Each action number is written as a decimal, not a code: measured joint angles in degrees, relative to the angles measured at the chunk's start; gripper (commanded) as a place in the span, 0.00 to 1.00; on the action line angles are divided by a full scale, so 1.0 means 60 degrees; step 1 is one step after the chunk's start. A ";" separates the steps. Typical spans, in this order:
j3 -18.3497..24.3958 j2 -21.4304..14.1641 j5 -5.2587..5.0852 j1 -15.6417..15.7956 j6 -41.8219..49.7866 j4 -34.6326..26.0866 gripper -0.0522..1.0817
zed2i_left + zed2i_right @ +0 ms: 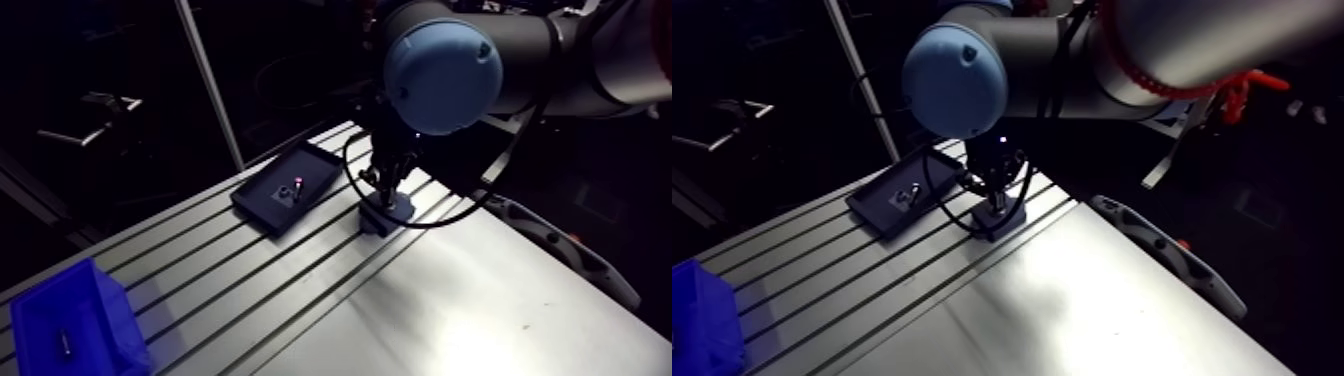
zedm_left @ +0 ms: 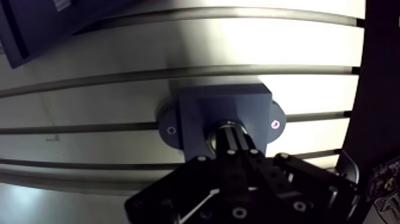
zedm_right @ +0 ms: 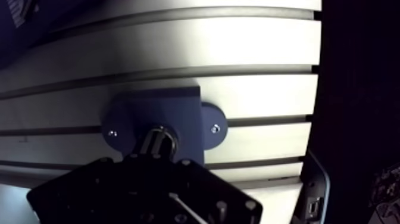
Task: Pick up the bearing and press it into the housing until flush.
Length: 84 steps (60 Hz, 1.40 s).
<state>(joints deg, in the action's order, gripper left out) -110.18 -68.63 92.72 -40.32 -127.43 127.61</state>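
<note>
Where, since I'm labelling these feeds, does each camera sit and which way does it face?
Arm view: fixed off the robot, above and to the side, looking down across the table at the black tray, housing and blue bin; a blue joint cap and the gripper show.
Wrist view: on the wrist, looking down past the gripper's shut fingers onto the housing.
Shared: housing, gripper, table slots.

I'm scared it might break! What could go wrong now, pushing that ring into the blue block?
The shut pincer hides most of the shiny metal ring bearing at the hole of the dark blue housing block, so it might go in tilted and jam. The narrow tips could also slip off the ring's rim.
</note>
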 measured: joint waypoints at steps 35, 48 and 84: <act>-0.0086 -0.0051 0.0023 -0.0047 -0.0098 -0.0004 0.94; -0.0122 -0.0058 0.0025 -0.0049 -0.0098 0.0007 0.94; -0.0124 -0.0024 0.0038 -0.0036 -0.0111 0.0014 0.94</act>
<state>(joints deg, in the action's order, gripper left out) -110.93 -68.77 92.94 -40.53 -128.09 127.69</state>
